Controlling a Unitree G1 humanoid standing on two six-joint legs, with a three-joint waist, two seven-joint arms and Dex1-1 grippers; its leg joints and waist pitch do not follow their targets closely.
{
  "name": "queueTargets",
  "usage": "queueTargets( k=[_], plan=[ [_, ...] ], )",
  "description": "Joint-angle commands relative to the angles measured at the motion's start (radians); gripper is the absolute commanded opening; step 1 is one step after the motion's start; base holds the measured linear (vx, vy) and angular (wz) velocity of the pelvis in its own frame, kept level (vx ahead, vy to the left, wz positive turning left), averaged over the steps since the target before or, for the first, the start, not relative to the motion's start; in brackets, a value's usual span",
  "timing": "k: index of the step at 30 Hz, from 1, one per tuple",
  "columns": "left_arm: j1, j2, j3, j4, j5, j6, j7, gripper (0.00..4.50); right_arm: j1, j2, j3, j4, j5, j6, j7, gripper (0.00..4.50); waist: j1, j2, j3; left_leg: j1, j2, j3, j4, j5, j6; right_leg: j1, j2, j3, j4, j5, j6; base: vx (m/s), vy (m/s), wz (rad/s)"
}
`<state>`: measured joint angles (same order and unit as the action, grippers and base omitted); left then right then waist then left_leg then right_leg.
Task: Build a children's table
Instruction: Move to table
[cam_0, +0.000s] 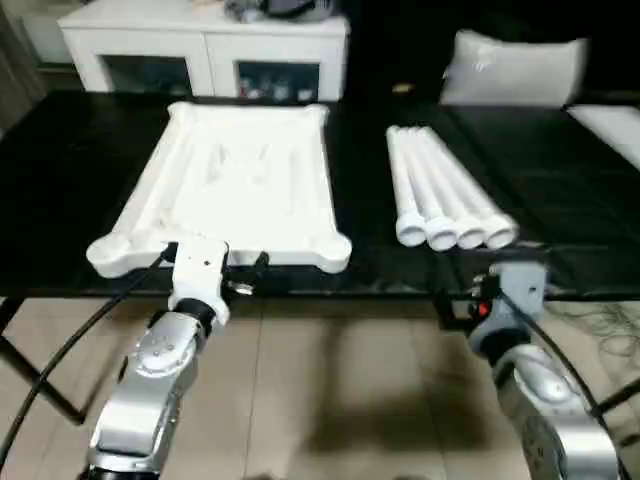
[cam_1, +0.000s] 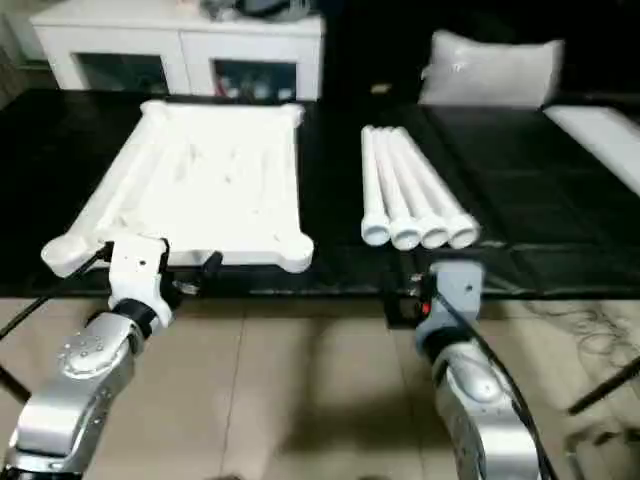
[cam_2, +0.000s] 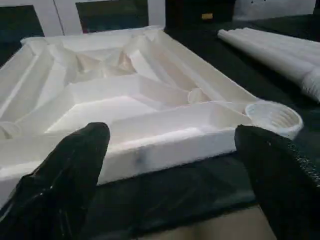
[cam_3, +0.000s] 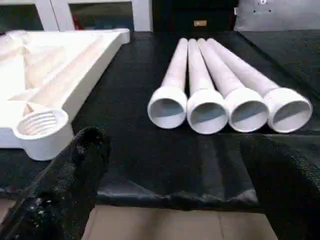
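Left gripper (cam_2: 170, 165): spread wide, empty, at the black-covered worktop (cam_0: 360, 180) edge.
Ahead of it: white plastic rectangular top (cam_0: 235, 180), ribbed underside up.
Right gripper (cam_3: 175, 180): spread wide, empty.
Ahead of it: four white tapered tube legs (cam_3: 225, 95), side by side.
Progress: nothing assembled; all four legs remain.
Hidden: far sockets unclear.

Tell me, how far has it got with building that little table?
Barely started. Done: the tabletop lies underside up, four legs side by side beside it. In hand: nothing; the left claw and right claw are open at the table edge. Left: fitting all four legs into the corner sockets.
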<state>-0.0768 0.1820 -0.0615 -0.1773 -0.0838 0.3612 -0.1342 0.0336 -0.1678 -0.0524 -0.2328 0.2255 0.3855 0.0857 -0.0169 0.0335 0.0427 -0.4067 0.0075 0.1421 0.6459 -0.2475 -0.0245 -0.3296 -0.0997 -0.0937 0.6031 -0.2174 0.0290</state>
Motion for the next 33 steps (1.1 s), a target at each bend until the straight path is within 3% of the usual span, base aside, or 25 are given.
queueTargets(
  k=[1, 2, 3, 4, 5, 6, 7, 8, 9, 10, 11, 13, 14, 15, 16, 17, 18, 19, 20, 21, 22, 25, 27, 29, 33],
  plan=[
    [0.0, 0.005, 0.008, -0.007, 0.008, -0.011, 0.008, 4.48, -0.001, 0.007, -0.005, -0.003, 0.009, 0.017, 0.001, 4.5, 0.018, -0.009, -0.023, 0.056, 0.21, -0.169, 0.063, -0.145, -0.086, -0.008, -0.308, 0.133, -0.166, -0.357, -0.21, -0.113, 0.095, -0.19],
    [-0.001, 0.0, 0.013, -0.009, 0.003, -0.008, 0.015, 4.48, -0.002, 0.01, -0.004, -0.007, 0.017, 0.021, 0.007, 4.5, -0.016, 0.042, 0.007, 0.084, 0.233, -0.243, 0.029, -0.438, -0.15, -0.008, -0.192, 0.019, -0.13, -0.571, -0.124, -0.077, 0.154, -0.21],
    [-0.001, -0.002, 0.016, -0.01, 0.001, -0.009, 0.016, 4.48, -0.002, 0.01, -0.003, -0.009, 0.013, 0.017, 0.006, 4.5, -0.045, 0.063, 0.033, 0.052, 0.233, -0.24, -0.117, -0.838, -0.22, -0.011, -0.074, -0.027, -0.044, -0.497, -0.065, -0.077, 0.154, -0.21],
    [-0.003, -0.002, 0.019, -0.01, 0.002, -0.01, 0.021, 4.48, -0.001, 0.008, -0.001, -0.01, -0.002, 0.017, 0.004, 4.5, -0.011, 0.073, 0.032, -0.091, 0.126, -0.153, -0.298, -1.167, -0.399, 0.094, 0.044, -0.067, 0.155, -0.18, -0.07, -0.085, 0.179, -0.13],
    [-0.004, 0.0, 0.02, -0.009, 0.005, -0.011, 0.022, 4.48, -0.001, 0.006, 0.001, -0.01, -0.009, 0.019, 0.0, 4.5, 0.041, 0.052, 0.003, -0.08, 0.065, -0.085, -0.324, -0.979, -0.437, 0.106, 0.07, -0.08, 0.164, -0.179, -0.119, -0.115, 0.084, 0.07],
    [-0.004, 0.0, 0.02, -0.009, 0.005, -0.011, 0.022, 4.48, -0.001, 0.006, 0.001, -0.01, -0.009, 0.019, 0.0, 4.5, 0.027, 0.017, -0.031, -0.054, 0.075, -0.076, -0.28, -0.753, -0.484, 0.091, 0.019, -0.044, 0.124, -0.243, -0.163, -0.115, 0.084, 0.07],
    [-0.004, -0.006, 0.024, -0.005, 0.003, -0.01, 0.019, 4.48, -0.001, 0.004, 0.001, -0.011, 0.002, 0.029, 0.01, 4.5, 0.013, -0.045, -0.091, 0.103, 0.136, -0.124, 0.095, -0.235, -0.426, -0.052, -0.24, 0.05, -0.02, -0.423, -0.168, 0.082, -0.082, 0.08],
    [-0.004, -0.009, 0.026, -0.004, 0.005, -0.011, 0.018, 4.48, -0.002, 0.005, -0.001, -0.014, 0.002, 0.031, 0.007, 4.5, -0.021, -0.029, -0.065, -0.013, 0.178, -0.169, 0.106, 0.066, -0.183, 0.075, -0.286, 0.07, -0.065, -0.134, -0.279, 0.179, -0.062, -0.25],
    [-0.004, -0.01, 0.026, -0.003, 0.007, -0.012, 0.017, 4.48, -0.003, 0.005, -0.002, -0.016, 0.0, 0.031, 0.004, 4.5, 0.016, -0.002, -0.037, -0.019, 0.21, -0.192, 0.127, 0.059, -0.164, 0.081, -0.298, 0.036, -0.082, -0.122, -0.315, 0.179, -0.062, -0.25],
    [-0.003, -0.011, 0.025, -0.004, 0.008, -0.013, 0.016, 4.48, -0.005, 0.004, -0.002, -0.018, -0.005, 0.025, 0.002, 4.5, 0.027, 0.026, -0.003, 0.088, 0.293, -0.289, 0.168, -0.116, -0.186, 0.004, -0.269, 0.012, -0.076, -0.231, -0.203, -0.026, 0.09, -0.22],
    [0.0, -0.012, 0.021, -0.006, 0.008, -0.011, 0.016, 4.48, -0.009, 0.002, -0.001, -0.019, -0.018, 0.013, -0.003, 4.5, -0.038, 0.077, 0.031, -0.017, 0.235, -0.297, -0.105, -0.68, -0.282, 0.056, -0.076, -0.074, 0.155, -0.294, -0.115, -0.104, 0.167, -0.15],
    [0.004, -0.015, 0.02, -0.009, 0.005, -0.008, 0.016, 4.48, -0.01, -0.002, 0.008, -0.023, -0.011, 0.014, 0.02, 4.5, 0.007, 0.054, 0.022, -0.073, 0.137, -0.202, -0.248, -1.03, -0.309, 0.085, 0.045, -0.044, 0.19, -0.174, -0.064, -0.106, 0.15, -0.09],
    [0.004, -0.017, 0.02, -0.01, 0.003, -0.008, 0.015, 4.48, -0.009, -0.004, 0.014, -0.026, -0.007, 0.015, 0.032, 4.5, 0.02, 0.054, 0.008, -0.065, 0.12, -0.184, -0.243, -0.93, -0.285, 0.088, 0.027, -0.022, 0.177, -0.207, -0.094, -0.101, 0.028, 0.16],
    [0.006, -0.018, 0.021, -0.012, 0.001, -0.007, 0.016, 4.48, -0.006, -0.01, 0.027, -0.03, -0.01, 0.015, 0.046, 4.5, 0.019, 0.002, -0.032, -0.017, 0.117, -0.156, -0.134, -0.597, -0.279, 0.045, -0.093, 0.047, 0.063, -0.37, -0.136, -0.101, 0.028, 0.16],
    [0.007, -0.019, 0.02, -0.014, 0.0, -0.007, 0.016, 4.48, -0.002, -0.013, 0.037, -0.035, -0.007, 0.02, 0.059, 4.5, 0.004, -0.001, -0.052, 0.042, 0.187, -0.192, 0.153, -0.086, -0.178, 0.026, -0.327, 0.135, -0.091, -0.287, -0.233, 0.0, 0.0, 0.0],
    [0.008, -0.02, 0.02, -0.016, 0.0, -0.006, 0.015, 4.48, -0.001, -0.013, 0.041, -0.037, -0.005, 0.025, 0.062, 4.5, -0.023, -0.006, -0.02, -0.029, 0.208, -0.205, 0.127, 0.114, -0.122, 0.094, -0.295, 0.036, -0.08, -0.206, -0.247, -0.002, 0.028, -0.53],
    [0.012, -0.023, 0.022, -0.023, -0.001, -0.005, 0.012, 4.48, 0.001, -0.013, 0.049, -0.041, -0.003, 0.032, 0.062, 4.5, 0.005, 0.02, -0.016, -0.002, 0.193, -0.214, 0.074, 0.115, -0.165, 0.09, -0.194, -0.055, -0.059, -0.26, -0.234, -0.002, 0.028, -0.53],
    [0.014, -0.025, 0.025, -0.026, -0.003, -0.005, 0.012, 4.48, 0.0, -0.008, 0.05, -0.042, -0.003, 0.035, 0.06, 4.5, -0.016, 0.062, 0.014, 0.013, 0.194, -0.227, -0.145, -0.398, -0.237, 0.024, 0.021, -0.025, 0.088, -0.294, -0.123, -0.04, 0.05, -0.2],
    [0.014, -0.025, 0.026, -0.026, -0.004, -0.006, 0.012, 4.48, 0.0, -0.008, 0.052, -0.042, -0.005, 0.035, 0.06, 4.5, -0.028, 0.047, 0.009, 0.004, 0.208, -0.255, -0.188, -0.757, -0.262, 0.051, -0.007, 0.011, 0.093, -0.185, -0.058, -0.107, 0.002, 0.13],
    [0.014, -0.026, 0.028, -0.027, -0.005, -0.006, 0.013, 4.48, -0.001, -0.009, 0.059, -0.039, -0.012, 0.038, 0.062, 4.5, -0.016, 0.049, -0.001, 0.014, 0.192, -0.251, -0.177, -0.804, -0.229, 0.05, -0.018, 0.027, 0.064, -0.182, -0.06, -0.107, 0.002, 0.13],
    [0.015, -0.026, 0.028, -0.027, -0.005, -0.007, 0.013, 4.48, -0.001, -0.01, 0.061, -0.038, -0.014, 0.039, 0.063, 4.5, -0.008, 0.018, 0.005, 0.026, 0.171, -0.191, -0.123, -0.745, -0.161, 0.018, -0.077, 0.068, -0.029, -0.34, -0.084, -0.073, -0.086, -0.08],
    [0.015, -0.027, 0.031, -0.028, -0.005, -0.007, 0.011, 4.48, 0.0, -0.014, 0.068, -0.036, -0.021, 0.036, 0.067, 4.5, 0.019, -0.023, -0.013, 0.001, 0.163, -0.104, -0.056, -0.264, 0.013, 0.071, -0.149, 0.096, -0.152, -0.806, -0.105, -0.06, -0.121, -0.08],
    [0.016, -0.029, 0.032, -0.03, -0.003, -0.006, 0.011, 4.48, 0.0, -0.017, 0.068, -0.037, -0.021, 0.036, 0.07, 4.5, 0.039, -0.017, -0.017, 0.004, 0.177, -0.07, -0.059, -0.126, 0.068, 0.085, -0.132, 0.074, -0.169, -0.763, -0.143, -0.036, -0.091, -0.05],
    [0.016, -0.03, 0.032, -0.032, -0.001, -0.006, 0.01, 4.48, -0.001, -0.019, 0.062, -0.034, -0.025, 0.035, 0.072, 4.5, 0.035, 0.0, 0.002, 0.049, 0.203, -0.058, -0.118, -0.338, 0.018, 0.049, -0.056, 0.025, -0.145, -0.698, -0.122, -0.002, -0.03, 0.0],
    [0.018, -0.03, 0.031, -0.035, 0.001, -0.004, 0.01, 4.48, -0.002, -0.024, 0.06, -0.03, -0.028, 0.033, 0.073, 4.5, 0.025, 0.006, -0.006, 0.081, 0.221, -0.069, -0.151, -0.568, -0.045, 0.047, -0.044, 0.03, -0.114, -0.493, -0.116, 0.031, 0.001, 0.0]
  ],
)
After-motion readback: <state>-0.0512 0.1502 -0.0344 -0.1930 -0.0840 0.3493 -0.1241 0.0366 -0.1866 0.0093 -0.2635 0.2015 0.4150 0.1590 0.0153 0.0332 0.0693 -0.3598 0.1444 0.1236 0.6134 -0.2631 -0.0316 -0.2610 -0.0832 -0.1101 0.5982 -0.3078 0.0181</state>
